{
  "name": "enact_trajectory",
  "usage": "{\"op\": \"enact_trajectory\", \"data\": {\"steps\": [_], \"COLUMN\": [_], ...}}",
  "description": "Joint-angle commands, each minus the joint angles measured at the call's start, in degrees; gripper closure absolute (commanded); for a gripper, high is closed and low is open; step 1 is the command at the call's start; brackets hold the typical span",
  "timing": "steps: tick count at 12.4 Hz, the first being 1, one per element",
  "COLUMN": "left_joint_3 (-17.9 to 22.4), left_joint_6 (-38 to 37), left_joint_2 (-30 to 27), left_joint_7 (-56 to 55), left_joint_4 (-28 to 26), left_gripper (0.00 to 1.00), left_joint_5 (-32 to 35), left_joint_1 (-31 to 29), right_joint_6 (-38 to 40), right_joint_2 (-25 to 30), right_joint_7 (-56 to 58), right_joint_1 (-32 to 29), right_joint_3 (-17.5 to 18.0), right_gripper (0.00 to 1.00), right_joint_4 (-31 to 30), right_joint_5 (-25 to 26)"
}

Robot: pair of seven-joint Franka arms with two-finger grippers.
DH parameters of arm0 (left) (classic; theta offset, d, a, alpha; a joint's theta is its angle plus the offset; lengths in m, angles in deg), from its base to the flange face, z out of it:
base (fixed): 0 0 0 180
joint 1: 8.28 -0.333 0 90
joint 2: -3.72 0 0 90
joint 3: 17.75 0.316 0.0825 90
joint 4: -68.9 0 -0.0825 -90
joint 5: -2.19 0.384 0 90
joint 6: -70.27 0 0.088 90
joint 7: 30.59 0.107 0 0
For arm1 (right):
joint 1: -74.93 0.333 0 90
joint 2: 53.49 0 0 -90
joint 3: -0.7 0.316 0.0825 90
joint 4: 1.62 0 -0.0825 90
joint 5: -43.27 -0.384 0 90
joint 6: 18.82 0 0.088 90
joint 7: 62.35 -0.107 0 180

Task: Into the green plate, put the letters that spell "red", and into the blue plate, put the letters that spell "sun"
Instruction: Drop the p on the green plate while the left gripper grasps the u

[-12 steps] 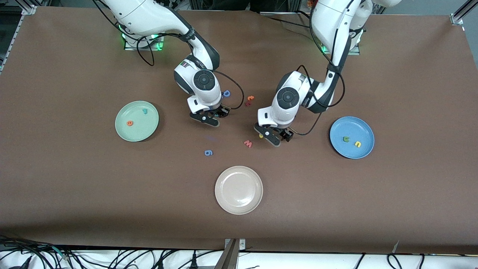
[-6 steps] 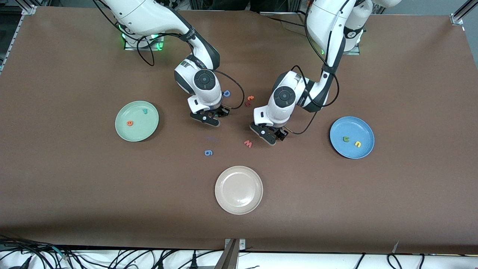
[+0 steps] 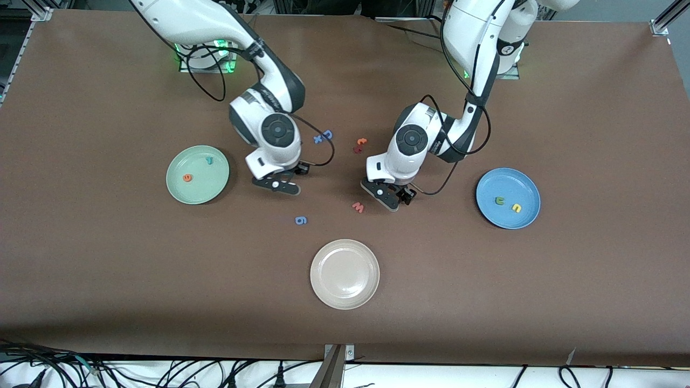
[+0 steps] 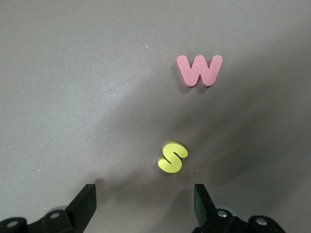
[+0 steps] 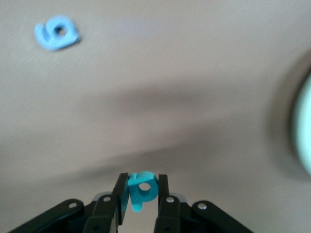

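Your right gripper (image 5: 141,194) has lifted toward the pale mint-green plate (image 3: 178,188), jaws clamped on the teal foam "d" (image 5: 142,187); left gripper (image 4: 144,204) hangs wide open, empty, over the yellow foam "s" (image 4: 173,157); both last letters underway.

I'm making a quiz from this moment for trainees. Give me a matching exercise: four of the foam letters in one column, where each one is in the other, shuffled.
1 teal d
2 yellow s
3 orange e
4 olive n

A in the blue plate
B on the table before the open left gripper
C in the green plate
D held in the right gripper

Pairs: 1-D, 2-B, 3-C, 4-A
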Motion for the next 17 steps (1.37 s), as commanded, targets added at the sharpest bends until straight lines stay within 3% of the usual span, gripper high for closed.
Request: {"op": "enact_trajectory", "data": {"steps": [1,7,10,13,14,15,16,17], "left_joint_3": [0.3,0.2,0.2,0.3,0.3,0.3,0.3,0.3], "left_joint_6": [-0.1,3.2,3.4,3.4,3.4,3.5,3.5,3.5], "left_joint_2": [0.7,2.8,3.6,3.6,3.6,3.6,3.6,3.6], "left_joint_7": [2.4,2.1,1.7,1.8,1.8,1.9,1.9,1.9], "left_joint_4": [0.9,2.2,2.9,2.9,3.0,3.0,3.0,3.0], "left_gripper": [0.1,0.14,0.15,0.29,0.33,0.39,0.43,0.44], "left_joint_5": [-2.8,-2.9,-2.9,-2.9,-2.9,-2.9,-2.9,-2.9], "left_joint_1": [0.5,1.7,2.5,2.5,2.5,2.5,2.5,2.5], "right_joint_6": [4.9,7.3,0.2,-5.2,-5.2,-5.1,-4.4,-2.8], "right_joint_2": [2.8,4.4,4.5,4.8,4.8,4.8,5.0,5.7], "right_joint_7": [13.1,37.8,41.5,43.2,43.2,43.0,43.0,42.8], "right_joint_1": [-6.0,-15.9,-18.8,-20.7,-20.7,-20.7,-20.7,-20.6], "right_joint_3": [0.1,-4.6,-5.0,-5.1,-5.1,-5.1,-5.2,-5.1], "right_gripper": [0.9,0.9,0.9,0.84,0.74,0.31,0.0,0.0], "right_joint_4": [-0.6,-5.0,-11.7,-15.8,-15.9,-15.9,-15.5,-15.1], "right_joint_5": [0.2,-0.2,-0.2,-0.2,-0.2,-0.2,-0.2,-0.2]}}
